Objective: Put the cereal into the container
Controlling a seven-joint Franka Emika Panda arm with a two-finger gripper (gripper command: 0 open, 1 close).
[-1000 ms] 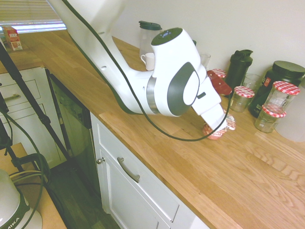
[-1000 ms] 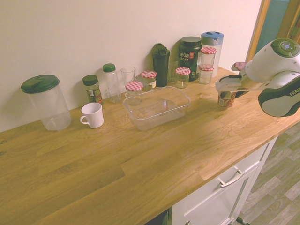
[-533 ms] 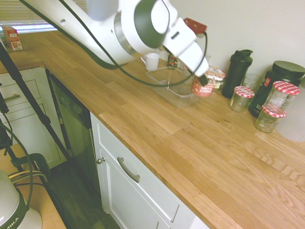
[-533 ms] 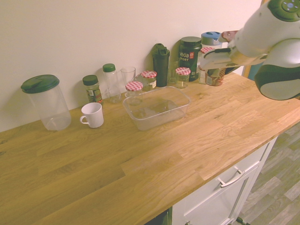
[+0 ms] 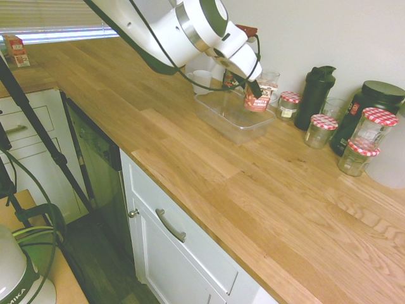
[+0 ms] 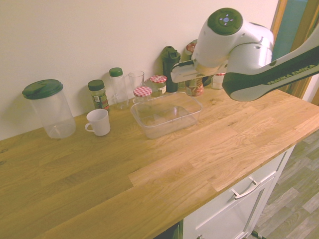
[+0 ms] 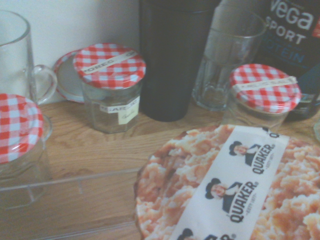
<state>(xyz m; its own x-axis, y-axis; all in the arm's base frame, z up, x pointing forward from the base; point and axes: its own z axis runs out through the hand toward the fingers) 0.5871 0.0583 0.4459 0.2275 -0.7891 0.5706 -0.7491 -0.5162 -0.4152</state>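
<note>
The cereal cup is being held by the end effector, whose fingers are being kept closed on its upper part. The cup is being suspended above the surface, close to the jar-side edge of the container; it is not being enclosed by the walls. Whether its base is being held directly over the rim cannot be told. In the wrist view, a lid printed with pale clusters is being crossed by a white band marked "QUAKER".

The clear, open container is being supported by the surface. Near it, a white mug, a green-capped spice jar and a clear bottle with a green cap are being displayed, with a green-lidded pitcher standing beyond the mug.

Along the wall, a dark shaker is being flanked by red-checkered jars, the nearer ones being a small jar and another jar. Beside the black "Vega Sport" tub, an upper jar is being borne by a lower jar. At the far end, a red and white carton is being seen upright.
</note>
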